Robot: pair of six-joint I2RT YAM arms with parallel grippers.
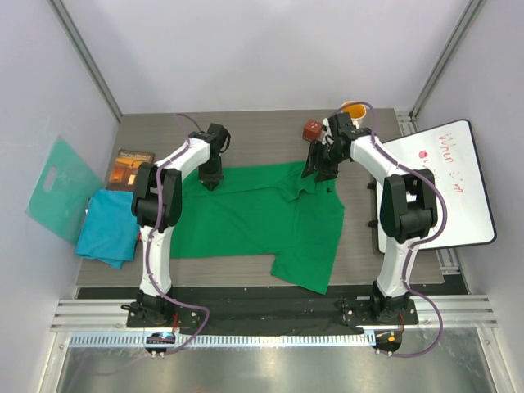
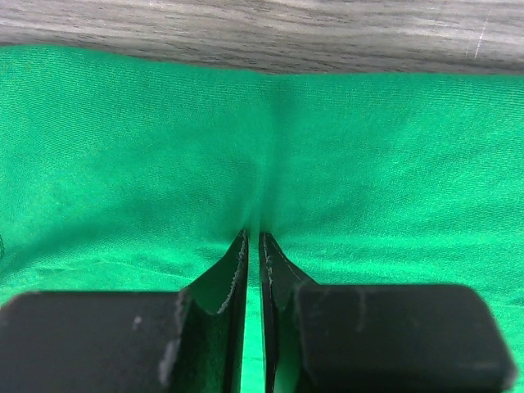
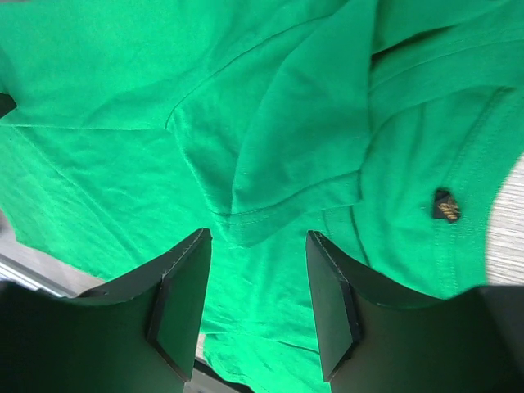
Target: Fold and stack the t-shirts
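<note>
Your left pincer [image 2: 254, 239] is clamping the bright green cloth t-shirt [image 1: 246, 221], your right pincer [image 3: 258, 237] gaping near a small red-brown object [image 1: 312, 129]; shirt is lying left-to-right, collar pointing right.

— What sort of place is this?

— A robotics lab, by the look of it, a closed test cell. Two white-and-black jointed robot arms [image 1: 155, 196] stand at the near edge of a grey wood-grain worktop [image 1: 262, 135], beside silver slotted metal rails [image 1: 90, 314].

— What else shows it?

— Plain white panel walls [image 1: 270, 49] framed by bare aluminium posts [image 1: 86, 57] box it in. Thin purple cables [image 1: 442, 217] trail along the arms. A white dry-erase board [image 1: 458, 213] with red handwriting lies at the right.
</note>
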